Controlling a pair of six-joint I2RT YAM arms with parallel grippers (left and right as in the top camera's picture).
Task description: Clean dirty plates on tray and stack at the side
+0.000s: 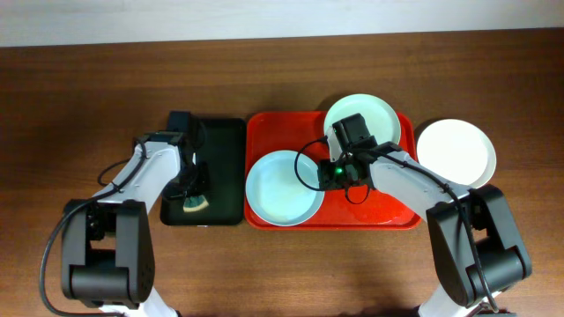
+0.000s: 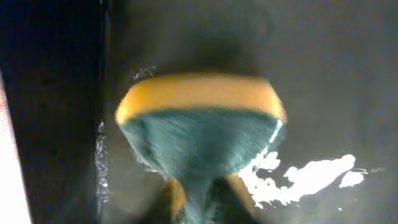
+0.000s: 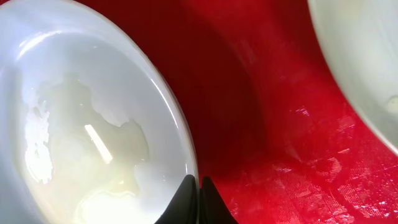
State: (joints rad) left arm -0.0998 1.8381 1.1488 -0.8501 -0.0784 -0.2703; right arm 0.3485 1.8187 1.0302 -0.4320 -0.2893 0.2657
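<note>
Two pale mint plates lie on the red tray (image 1: pixel 379 210). One plate (image 1: pixel 282 189) is at its front left, wet and glossy in the right wrist view (image 3: pixel 93 124). My right gripper (image 1: pixel 328 173) (image 3: pixel 199 183) is shut on that plate's right rim. The other mint plate (image 1: pixel 374 114) (image 3: pixel 360 68) sits at the tray's back right, overlapping the rim. A white plate (image 1: pixel 456 151) rests on the table right of the tray. My left gripper (image 1: pixel 192 187) (image 2: pixel 199 202) hangs over the black tray, pinching a yellow and teal sponge (image 2: pixel 199 124) (image 1: pixel 195 205).
The narrow black tray (image 1: pixel 225 141) (image 2: pixel 323 74) lies directly left of the red tray, its floor wet with bright patches. Bare brown table runs along the front and the far left. A pale wall edge borders the back.
</note>
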